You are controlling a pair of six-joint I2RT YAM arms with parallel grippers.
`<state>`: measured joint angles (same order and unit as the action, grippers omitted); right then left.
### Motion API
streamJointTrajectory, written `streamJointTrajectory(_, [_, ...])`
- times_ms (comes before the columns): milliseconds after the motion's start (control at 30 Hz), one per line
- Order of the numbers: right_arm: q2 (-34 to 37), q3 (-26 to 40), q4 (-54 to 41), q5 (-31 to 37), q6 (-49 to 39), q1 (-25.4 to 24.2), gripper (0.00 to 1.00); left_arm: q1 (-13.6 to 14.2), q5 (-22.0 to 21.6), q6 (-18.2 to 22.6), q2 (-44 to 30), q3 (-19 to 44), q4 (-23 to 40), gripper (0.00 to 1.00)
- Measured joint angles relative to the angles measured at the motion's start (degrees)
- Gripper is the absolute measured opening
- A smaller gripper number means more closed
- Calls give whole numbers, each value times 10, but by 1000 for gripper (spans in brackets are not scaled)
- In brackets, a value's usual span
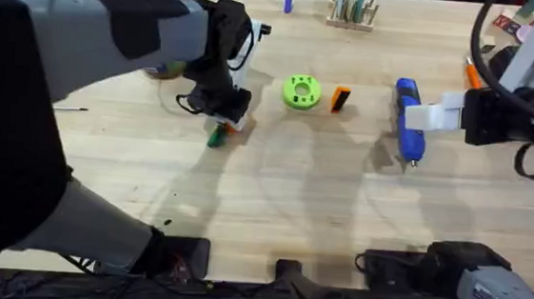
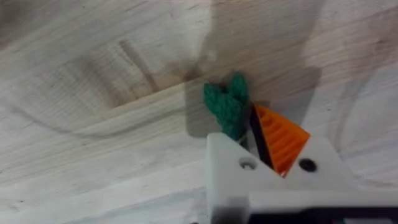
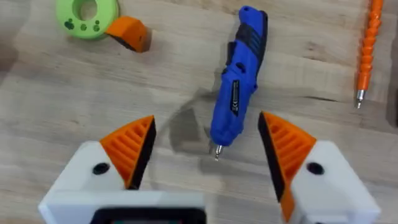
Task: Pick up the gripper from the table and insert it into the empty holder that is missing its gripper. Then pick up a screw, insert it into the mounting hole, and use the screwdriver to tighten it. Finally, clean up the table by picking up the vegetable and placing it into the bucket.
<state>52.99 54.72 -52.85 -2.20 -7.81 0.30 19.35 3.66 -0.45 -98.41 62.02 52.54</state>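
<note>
vegetable [image 2: 227, 107] pinched in left fingers [image 2: 280, 138] on pale wood table [image 1: 273, 188], right fingers [image 3: 134, 146] wide over blue screwdriver [image 3: 237, 87]

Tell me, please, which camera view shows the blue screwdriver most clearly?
The right wrist view: the blue screwdriver lies whole on the table, with its metal tip visible, between the open right gripper fingers. The overhead view shows it smaller, partly under the right arm's white fingers.
</note>
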Motion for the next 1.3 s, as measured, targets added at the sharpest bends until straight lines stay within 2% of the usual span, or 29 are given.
streamJointTrajectory(267, [0, 0, 0, 0, 0, 0, 992, 0, 0, -4, 34, 10, 24, 6])
streamJointTrajectory(533, [0, 0, 0, 0, 0, 0, 992, 0, 0, -5, 168, 93, 112, 6])
streamJointTrajectory(667, [0, 0, 0, 0, 0, 0, 992, 0, 0, -5, 212, 110, 125, 6])
streamJointTrajectory(933, [0, 0, 0, 0, 0, 0, 991, 0, 0, -5, 233, 110, 141, 6])
streamJointTrajectory(967, [0, 0, 0, 0, 0, 0, 991, 0, 0, -3, 233, 110, 141, 41])
streamJointTrajectory(1133, [0, 0, 0, 0, 0, 0, 991, 0, 0, -5, 233, 110, 139, 807])
streamJointTrajectory(1167, [0, 0, 0, 0, 0, 0, 991, 0, 0, -6, 233, 110, 139, 936])
streamJointTrajectory(1200, [0, 0, 0, 0, 0, 0, 991, 0, 0, -7, 233, 110, 139, 972])
streamJointTrajectory(1300, [0, 0, 0, 0, 0, 0, 991, 0, 0, -7, 233, 110, 139, 984])
